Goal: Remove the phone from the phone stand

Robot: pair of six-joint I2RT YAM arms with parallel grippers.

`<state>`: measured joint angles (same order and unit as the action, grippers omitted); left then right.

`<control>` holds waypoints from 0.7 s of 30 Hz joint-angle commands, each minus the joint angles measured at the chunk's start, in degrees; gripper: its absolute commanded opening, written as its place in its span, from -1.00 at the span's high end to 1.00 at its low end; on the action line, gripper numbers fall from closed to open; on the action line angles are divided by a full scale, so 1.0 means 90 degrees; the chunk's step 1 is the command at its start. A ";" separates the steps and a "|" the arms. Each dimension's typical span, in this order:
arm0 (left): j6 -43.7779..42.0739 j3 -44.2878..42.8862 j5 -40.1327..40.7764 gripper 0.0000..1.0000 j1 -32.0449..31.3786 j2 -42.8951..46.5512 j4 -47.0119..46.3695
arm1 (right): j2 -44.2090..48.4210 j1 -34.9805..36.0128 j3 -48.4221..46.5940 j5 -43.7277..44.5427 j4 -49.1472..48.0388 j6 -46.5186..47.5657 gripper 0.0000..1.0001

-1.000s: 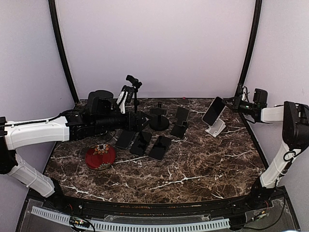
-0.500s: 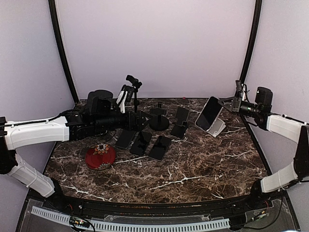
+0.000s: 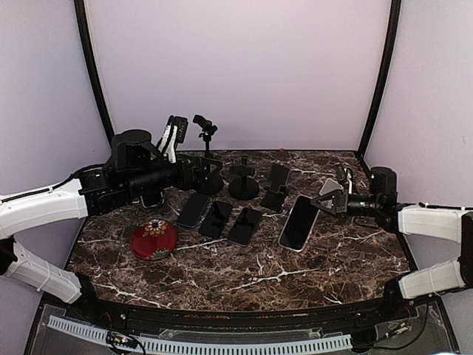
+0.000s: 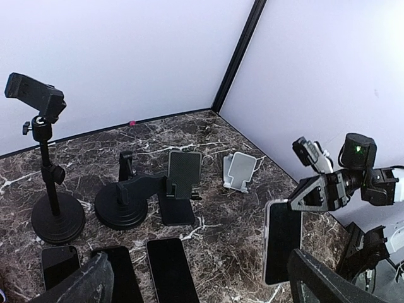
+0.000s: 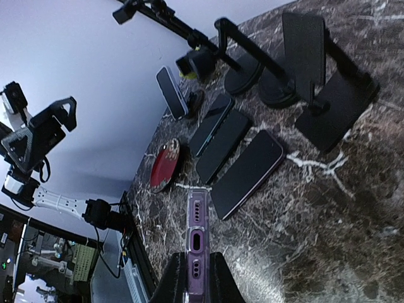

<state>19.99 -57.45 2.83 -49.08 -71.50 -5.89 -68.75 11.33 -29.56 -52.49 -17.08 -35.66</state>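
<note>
Top external view | right hand (image 3: pixel 324 205) pinches phone (image 3: pixel 298 222), tilted low over desk (image 3: pixel 295 275) | white phone stand (image 4: pixel 240 171) just beyond, apart | left hand (image 4: pixel 201 260) spread wide, far left

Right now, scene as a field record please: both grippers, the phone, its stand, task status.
phone: clear case, tilted, lower end near the marble; contact unclear
white stand: empty, behind the phone
right gripper: shut on one end of the phone
left gripper: open, holding nothing, at back left
task status: phone off the stand, not yet released
other: three phones flat in a row; red dish
</note>
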 commanded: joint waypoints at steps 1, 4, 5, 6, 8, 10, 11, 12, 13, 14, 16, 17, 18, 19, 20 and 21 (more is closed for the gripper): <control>-0.0144 0.0074 0.0198 -0.98 -0.0025 0.0124 0.0027 | -0.0329 0.0457 0.0484 0.0362 -0.1730 -0.0833 1.00; -0.0131 0.0051 0.0157 -0.98 -0.0025 0.0085 0.0069 | -0.0933 0.0719 0.0580 0.0414 -0.2390 -0.1015 1.00; -0.0124 0.0030 0.0163 -0.98 -0.0020 0.0084 0.0091 | -0.1125 0.0774 0.0585 0.0404 -0.2593 -0.1058 1.00; -0.0117 0.0018 0.0158 -0.98 -0.0025 0.0091 0.0113 | -0.1307 0.0806 0.0596 0.0409 -0.2758 -0.1075 1.00; -0.0107 0.0041 0.0173 -0.98 -0.0025 0.0129 0.0117 | -0.1687 0.0816 0.0539 0.0392 -0.3022 -0.1084 1.00; -0.0097 0.0079 0.0187 -0.98 -0.0019 0.0168 0.0103 | -0.2049 0.0826 0.0463 0.0417 -0.3342 -0.1159 1.00; -0.0087 0.0088 0.0195 -0.98 -0.0024 0.0179 0.0107 | -0.2219 0.0830 0.0401 0.0414 -0.3579 -0.1214 1.00; -0.0084 0.0096 0.0198 -0.98 -0.0025 0.0181 0.0108 | -0.2403 0.0839 0.0336 0.0394 -0.3678 -0.1277 1.00; -0.0077 0.0103 0.0188 -0.98 -0.0024 0.0176 0.0108 | -0.2582 0.0846 0.0271 0.0398 -0.3801 -0.1306 1.00; -0.0073 0.0100 0.0185 -0.98 -0.0025 0.0181 0.0108 | -0.2783 0.0855 0.0205 0.0407 -0.3898 -0.1311 1.00; -0.0063 0.0121 0.0190 -0.98 -0.0025 0.0190 0.0117 | -0.3112 0.0877 0.0094 0.0377 -0.4104 -0.1346 1.00; -0.0063 0.0134 0.0192 -0.98 -0.0024 0.0200 0.0126 | -0.3336 0.0887 0.0059 0.0365 -0.4260 -0.1413 1.00; -0.0054 0.0149 0.0197 -0.98 -0.0025 0.0214 0.0121 | -0.3498 0.0902 0.0009 0.0350 -0.4407 -0.1477 1.00; -0.0058 0.0166 0.0206 -0.98 -0.0024 0.0223 0.0109 | -0.3636 0.0904 -0.0055 0.0337 -0.4508 -0.1515 1.00; -0.0062 0.0170 0.0208 -0.98 -0.0025 0.0229 0.0108 | -0.3779 0.0911 -0.0121 0.0331 -0.4567 -0.1542 1.00; -0.0068 0.0167 0.0220 -0.98 -0.0023 0.0230 0.0108 | -0.3898 0.0915 -0.0182 0.0340 -0.4593 -0.1534 1.00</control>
<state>19.70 -56.99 4.03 -49.08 -71.22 -5.41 -100.60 18.96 -28.45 -48.58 -49.34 -47.77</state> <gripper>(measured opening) 0.988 0.094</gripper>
